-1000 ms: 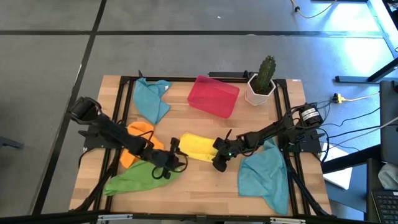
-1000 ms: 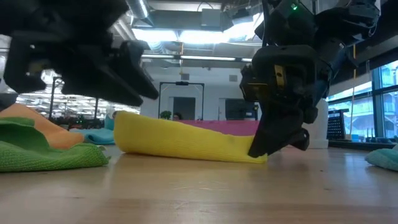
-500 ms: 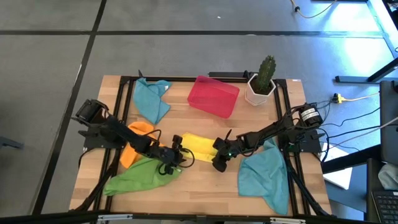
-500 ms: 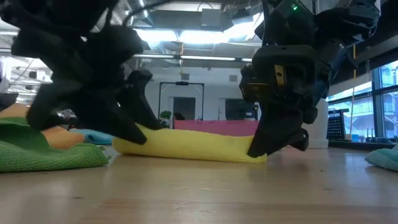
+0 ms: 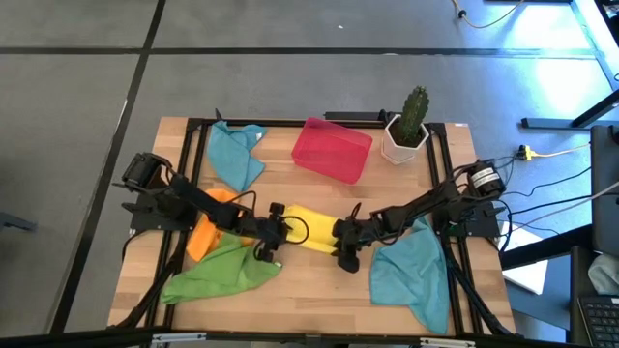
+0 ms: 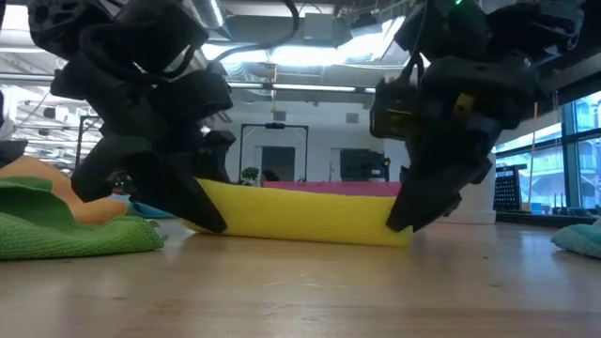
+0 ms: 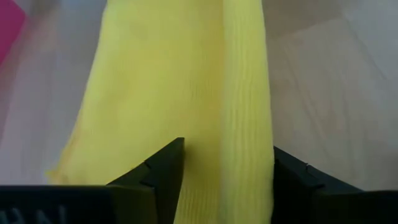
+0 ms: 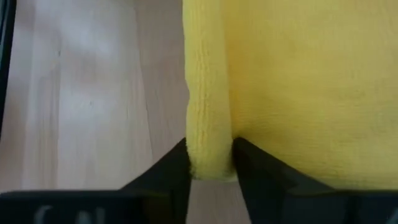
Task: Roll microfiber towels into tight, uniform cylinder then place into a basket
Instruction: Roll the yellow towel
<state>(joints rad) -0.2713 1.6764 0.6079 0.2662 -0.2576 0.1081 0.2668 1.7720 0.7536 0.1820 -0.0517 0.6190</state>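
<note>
Near the middle of the table (image 5: 319, 285), a little toward its front edge, lies the yellow towel (image 5: 309, 229), partly rolled, with its long side running from left to right. The left gripper (image 5: 270, 235) is at the left end of this towel. Its 2 fingers (image 7: 165, 180) stand apart, and the rolled fold of the yellow cloth lies between them; they do not press it. The right gripper (image 5: 345, 249) is at the right end of the same towel. Its fingers (image 8: 177, 171) are on both sides of the rolled edge and touch it, but whether they clamp it or are letting go, I cannot tell. In the low view both grippers reach down to the table surface, 1 at each end of the yellow roll. The orange towel (image 5: 206, 230) and the green towel (image 5: 218, 273) lie in the front left part of the table, under the left arm. 1 teal towel (image 5: 235, 155) is near the back left corner, and another teal towel (image 5: 411, 274) lies at the front right corner. The red basket (image 5: 332, 150) sits near the back edge, with nothing in it, and the cactus pot (image 5: 406, 135) stands just beside it, on the right.
</note>
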